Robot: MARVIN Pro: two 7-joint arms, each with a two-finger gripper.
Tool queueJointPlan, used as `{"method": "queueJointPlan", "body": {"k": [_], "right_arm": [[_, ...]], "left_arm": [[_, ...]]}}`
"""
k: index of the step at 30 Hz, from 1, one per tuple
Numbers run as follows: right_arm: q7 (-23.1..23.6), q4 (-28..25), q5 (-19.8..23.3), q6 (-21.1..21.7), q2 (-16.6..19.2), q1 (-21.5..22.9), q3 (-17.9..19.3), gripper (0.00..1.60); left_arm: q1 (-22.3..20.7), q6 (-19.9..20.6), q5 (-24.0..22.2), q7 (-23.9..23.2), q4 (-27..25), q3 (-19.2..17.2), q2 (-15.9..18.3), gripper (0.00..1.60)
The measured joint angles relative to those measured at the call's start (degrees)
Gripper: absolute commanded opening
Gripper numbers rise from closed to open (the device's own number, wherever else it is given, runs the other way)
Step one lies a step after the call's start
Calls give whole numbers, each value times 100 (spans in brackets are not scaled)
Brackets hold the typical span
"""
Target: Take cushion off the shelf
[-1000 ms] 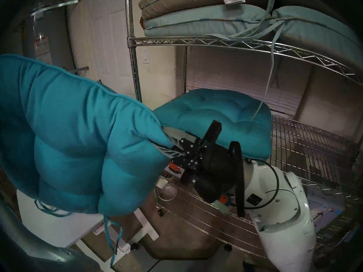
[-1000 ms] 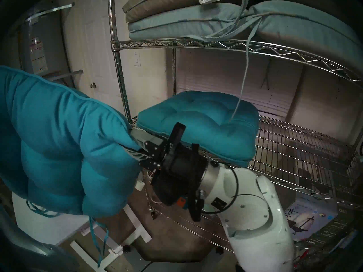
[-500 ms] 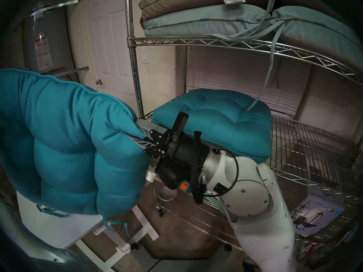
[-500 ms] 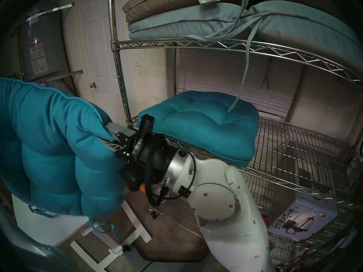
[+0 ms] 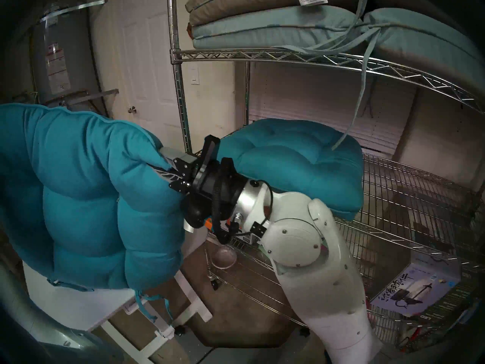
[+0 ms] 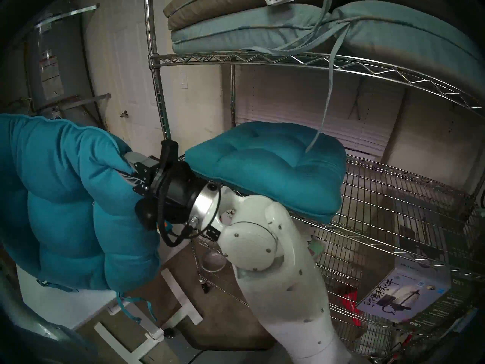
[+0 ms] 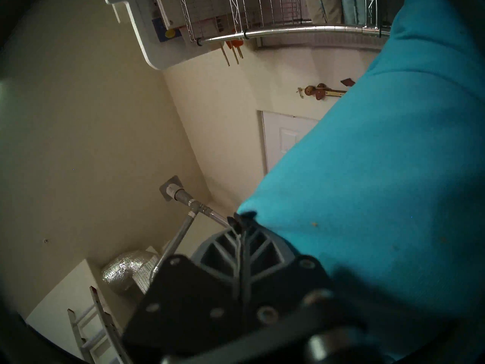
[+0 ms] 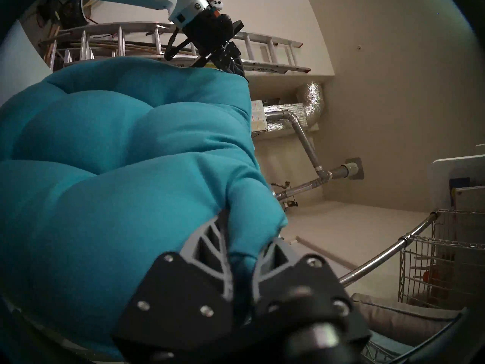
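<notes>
A: Right hand (image 8: 242,253) clamped on a fold of the cushion (image 5: 86,198). Left hand (image 7: 242,220) pinched shut on the far edge.

B: Where's the cushion?

A: Hanging between both hands, clear of the shelf (image 5: 409,187), over the white surface (image 5: 78,311) below. Second cushion (image 5: 294,161) lies behind the right hand, on the shelf.

B: Advice?

A: Lower both hands level; ties (image 5: 149,305) dangle and could snag.

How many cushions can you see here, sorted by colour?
Bright teal: 2, the held cushion and the cushion on the middle tier
Pale blue: 2, the left one and the right one, top tier
Tan: 1, the tan cushion
Total: 5
</notes>
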Motion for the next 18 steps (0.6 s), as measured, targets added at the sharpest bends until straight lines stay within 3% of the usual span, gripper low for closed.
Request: {"method": "queueJointPlan", "body": {"k": [18], "right_arm": [[-171,1403,-498,-13,-767,1041,-438,0]], "left_arm": [[-144,-192,440,106,864,15,450,0]]}}
